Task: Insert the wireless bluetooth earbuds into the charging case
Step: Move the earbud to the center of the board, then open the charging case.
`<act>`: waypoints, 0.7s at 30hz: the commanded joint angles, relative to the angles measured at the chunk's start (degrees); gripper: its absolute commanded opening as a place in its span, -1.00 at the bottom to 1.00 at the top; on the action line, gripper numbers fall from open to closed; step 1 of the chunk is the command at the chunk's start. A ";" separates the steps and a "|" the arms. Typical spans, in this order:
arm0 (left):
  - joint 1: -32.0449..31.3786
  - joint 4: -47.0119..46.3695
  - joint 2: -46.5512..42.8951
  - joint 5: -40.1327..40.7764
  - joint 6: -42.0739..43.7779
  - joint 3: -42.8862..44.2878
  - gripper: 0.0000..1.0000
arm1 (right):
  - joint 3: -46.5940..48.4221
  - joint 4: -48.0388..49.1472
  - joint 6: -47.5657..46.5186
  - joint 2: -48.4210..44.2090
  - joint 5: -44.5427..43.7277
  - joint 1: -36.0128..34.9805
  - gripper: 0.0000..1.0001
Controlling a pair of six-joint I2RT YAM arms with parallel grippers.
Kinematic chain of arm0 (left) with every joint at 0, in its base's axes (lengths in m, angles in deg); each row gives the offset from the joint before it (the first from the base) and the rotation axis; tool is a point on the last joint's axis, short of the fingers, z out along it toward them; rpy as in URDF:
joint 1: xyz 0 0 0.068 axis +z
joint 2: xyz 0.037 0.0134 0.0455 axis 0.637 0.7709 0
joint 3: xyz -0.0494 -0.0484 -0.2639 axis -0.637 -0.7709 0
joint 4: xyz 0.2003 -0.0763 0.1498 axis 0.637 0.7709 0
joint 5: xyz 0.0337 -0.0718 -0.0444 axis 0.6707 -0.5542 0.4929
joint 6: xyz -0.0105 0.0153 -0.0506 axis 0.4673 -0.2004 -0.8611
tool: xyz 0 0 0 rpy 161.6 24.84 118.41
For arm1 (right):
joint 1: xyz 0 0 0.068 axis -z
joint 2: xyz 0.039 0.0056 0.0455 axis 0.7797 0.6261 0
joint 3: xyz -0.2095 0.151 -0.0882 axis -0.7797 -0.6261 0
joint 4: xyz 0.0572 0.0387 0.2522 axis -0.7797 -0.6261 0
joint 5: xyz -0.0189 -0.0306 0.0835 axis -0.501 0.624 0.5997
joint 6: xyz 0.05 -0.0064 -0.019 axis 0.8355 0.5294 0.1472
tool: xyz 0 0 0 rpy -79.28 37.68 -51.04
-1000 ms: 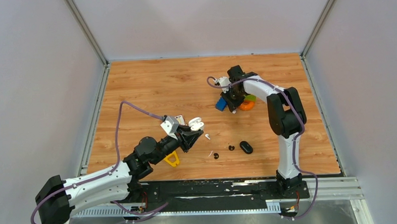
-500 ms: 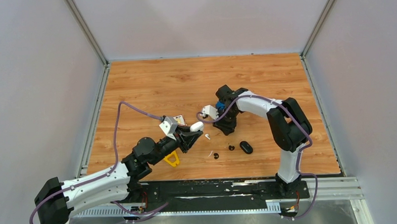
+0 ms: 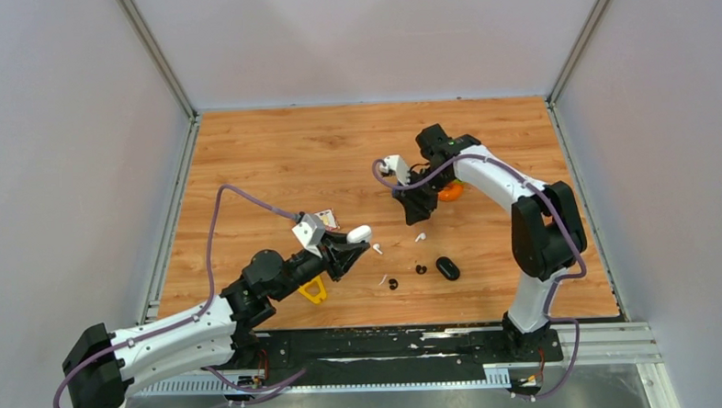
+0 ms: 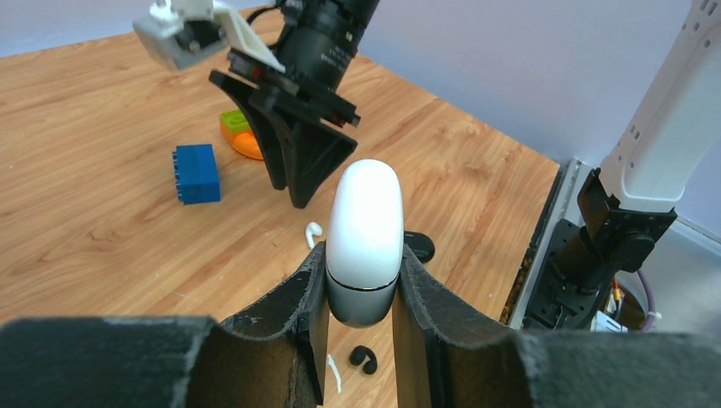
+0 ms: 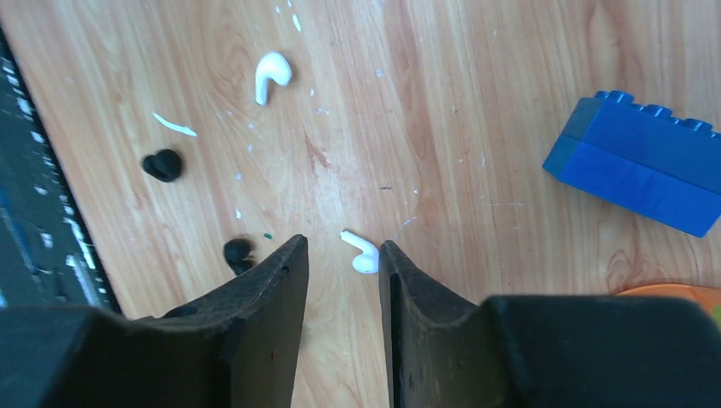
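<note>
A second earlier the right gripper (image 3: 413,213) had been over at the toy blocks, far from the white case (image 4: 364,229). It then swung in close to the case and drew back a little. By this moment its jaws had come apart and held nothing. A white bud (image 5: 361,255) that had not been on the wood before lay flat on it, under the gap between the fingers and near the case on the right arm's side. It looked let go rather than seated.

The left gripper (image 4: 361,285) had stayed clamped on the lower half of the case, holding it upright off the table. The lid seam was closed, so there was no slot open to take a bud.

The second white bud (image 5: 272,76) lay just beside the case. The two black buds (image 5: 161,164) lay a little farther from it, toward the black case (image 3: 447,268), and neither had been moved.

By my reading the task had hardly advanced. One bud had been carried closer to the case, but none was inside. The lid would have to be opened and the bud picked up again.
</note>
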 commanded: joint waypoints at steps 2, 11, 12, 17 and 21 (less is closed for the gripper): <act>-0.12 -1.59 0.68 -2.40 1.69 1.87 -1.00 | 4.08 -4.34 5.07 -1.85 14.28 2.88 -0.26; -0.08 6.01 6.25 -15.56 10.75 7.33 -1.00 | -0.33 -8.94 2.17 -24.01 38.00 4.79 0.53; -0.07 5.49 7.22 -16.67 11.03 7.52 -1.00 | -0.84 -9.56 2.84 -25.12 38.79 4.66 0.61; -0.06 -2.82 13.10 -19.70 7.77 7.02 -1.00 | -3.69 -13.88 -1.38 -27.35 40.94 3.59 0.68; -0.06 -12.28 18.36 -20.82 3.31 7.21 -1.00 | -5.11 -13.30 -2.12 -28.31 36.96 0.65 0.66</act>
